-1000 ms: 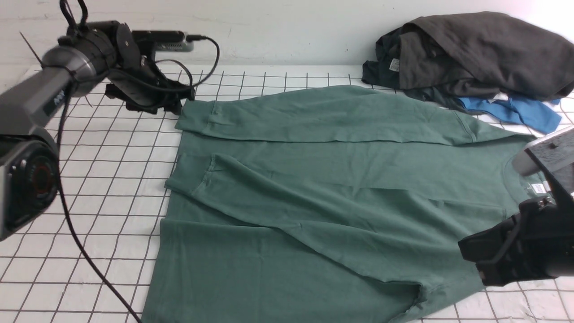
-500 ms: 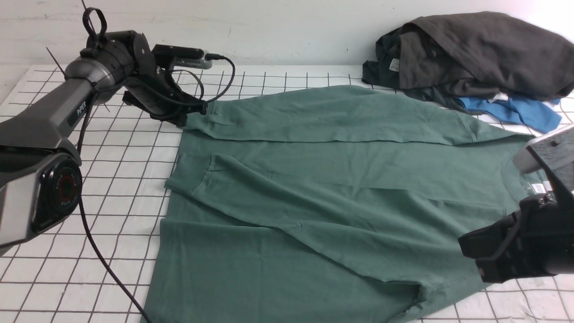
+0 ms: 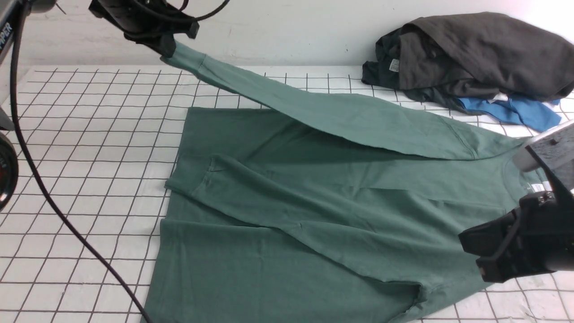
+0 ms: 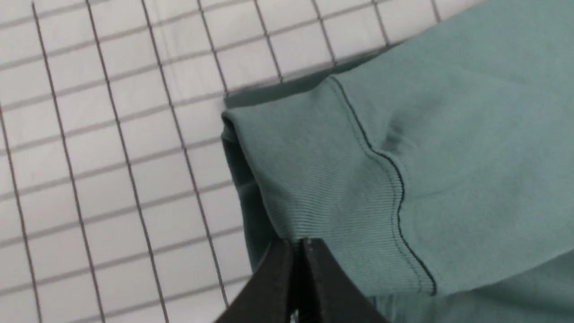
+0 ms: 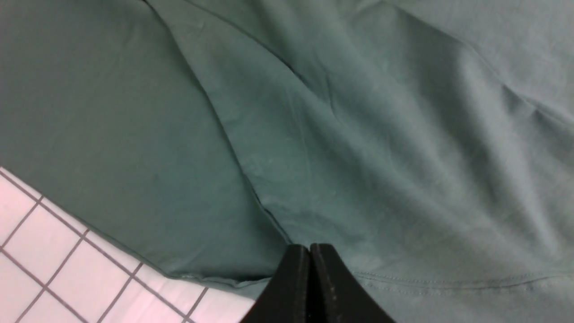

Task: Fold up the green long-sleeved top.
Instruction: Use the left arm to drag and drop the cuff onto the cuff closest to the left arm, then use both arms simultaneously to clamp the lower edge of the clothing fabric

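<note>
Sleeve [image 3: 314, 112] newly aloft in left claw [image 3: 167, 48]

Front view: between the arms, facing forward, wide over the white black-gridded counter [image 3: 89, 148]. Wrist views: close, looking down past the black left fingers [image 4: 269, 291] and right fingers [image 5: 291, 291]. Shared by all: the forest-green cotton jersey top [image 3: 314, 211].

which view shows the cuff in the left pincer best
The left wrist view: the cuff is mid-picture, ribbing and seam clear, left pincer shut on its edge. The front view shows it small, lifted high; the right wrist view shows the other sleeve folded over the body of the top.
</note>
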Available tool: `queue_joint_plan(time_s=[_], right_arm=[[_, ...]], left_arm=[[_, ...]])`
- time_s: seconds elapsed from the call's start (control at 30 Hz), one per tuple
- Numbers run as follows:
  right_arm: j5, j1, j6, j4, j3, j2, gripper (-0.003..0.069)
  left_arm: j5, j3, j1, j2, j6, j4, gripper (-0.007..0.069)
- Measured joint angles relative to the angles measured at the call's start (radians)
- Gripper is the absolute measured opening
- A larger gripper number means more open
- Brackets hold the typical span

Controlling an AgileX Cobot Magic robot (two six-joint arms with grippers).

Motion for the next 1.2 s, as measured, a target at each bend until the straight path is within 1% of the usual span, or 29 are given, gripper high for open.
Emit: queue_joint_plan(time_s=[0.07,0.13,0.27,0.37,0.5,0.57,0.73,0.83,0.87,0.9,0.93,0.97,1.0,1.07,1.1,1.17,1.2], right_arm=[[-0.010,0.000,-0.010,0.000,0.000,0.000,-0.0010],[-0.028,0.000,-0.022,0.000,0.000,0.000,-0.0010],[-0.070,0.000,-0.027,0.000,0.000,0.000,-0.0010],[-0.091,0.000,-0.028,0.001,0.000,0.000,-0.0010],[-0.107,0.000,-0.031,0.000,0.000,0.000,-0.0010],[-0.108,0.000,-0.034,0.000,0.000,0.000,-0.0010],[-0.108,0.000,-0.034,0.000,0.000,0.000,-0.0010],[-0.108,0.000,-0.034,0.001,0.000,0.000,-0.0010],[-0.107,0.000,-0.034,0.001,0.000,0.000,-0.0010],[-0.107,0.000,-0.034,0.001,0.000,0.000,-0.0010],[-0.105,0.000,-0.034,0.001,0.000,0.000,-0.0010],[-0.100,0.000,-0.034,0.001,0.000,0.000,-0.0010],[-0.098,0.000,-0.034,0.002,0.000,0.000,-0.0010],[-0.083,0.000,-0.034,0.004,0.000,0.000,-0.0010],[-0.067,0.000,-0.034,0.004,0.000,0.000,-0.0010],[-0.043,0.000,-0.034,0.004,0.000,0.000,-0.0010],[-0.027,0.000,-0.036,0.004,0.000,0.000,-0.0010]], left_arm=[[-0.001,0.135,0.000,-0.023,-0.009,0.002,-0.0005],[-0.001,0.329,-0.003,-0.043,-0.005,-0.001,-0.0005],[-0.003,0.515,-0.006,-0.044,-0.009,-0.006,-0.0004],[-0.003,0.536,-0.008,-0.047,-0.023,-0.008,-0.0004],[-0.005,0.494,-0.050,-0.102,-0.028,0.002,-0.0003],[-0.005,0.442,-0.093,-0.167,-0.030,0.025,0.0001],[-0.003,0.424,-0.116,-0.237,-0.034,0.046,0.0015],[-0.004,0.502,-0.116,-0.235,-0.034,0.104,0.0085],[-0.004,0.542,-0.116,-0.231,-0.034,0.119,0.0129],[-0.004,0.556,-0.116,-0.230,-0.035,0.127,0.0137],[-0.004,0.587,-0.116,-0.227,-0.039,0.144,0.0192],[-0.005,0.625,-0.116,-0.226,-0.041,0.152,0.0274],[-0.004,0.639,-0.116,-0.226,-0.042,0.152,0.0305],[-0.005,0.674,-0.118,-0.230,-0.046,0.142,0.0405],[-0.009,0.695,-0.125,-0.242,-0.048,0.132,0.0441],[-0.018,0.758,-0.146,-0.283,-0.039,0.112,0.0467],[-0.024,0.811,-0.165,-0.318,-0.011,0.104,0.0472]])
